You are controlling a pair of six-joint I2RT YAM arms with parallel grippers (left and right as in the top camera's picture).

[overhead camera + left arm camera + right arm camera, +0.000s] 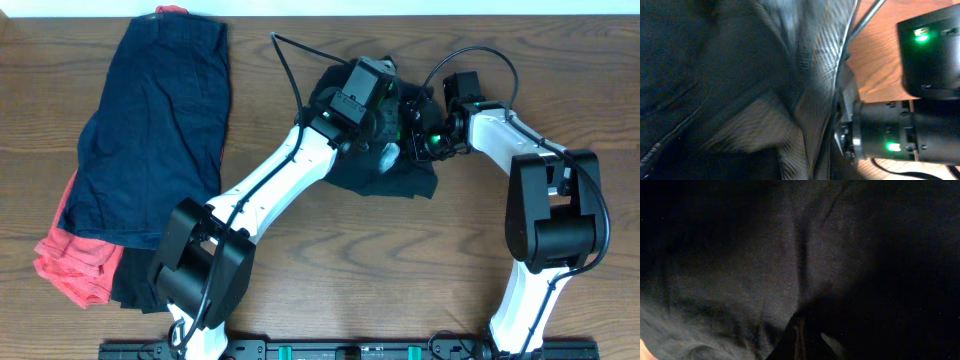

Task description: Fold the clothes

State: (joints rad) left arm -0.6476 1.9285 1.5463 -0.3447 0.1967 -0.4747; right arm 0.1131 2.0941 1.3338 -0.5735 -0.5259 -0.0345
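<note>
At the left of the table, the overhead view shows a pile: a navy garment lies flat on top of a red garment and a dark garment (of these two only the edges show). Toward the centre a crumpled black garment lies on the wood, and the left gripper is raised above it and the right gripper is down in it, close together. The left wrist view adds grey-black folds and the right arm with green lights. The right wrist view is nearly all dark cloth. For the left claw I cannot tell whether it is wide or narrow; the right claw is shut.
</note>
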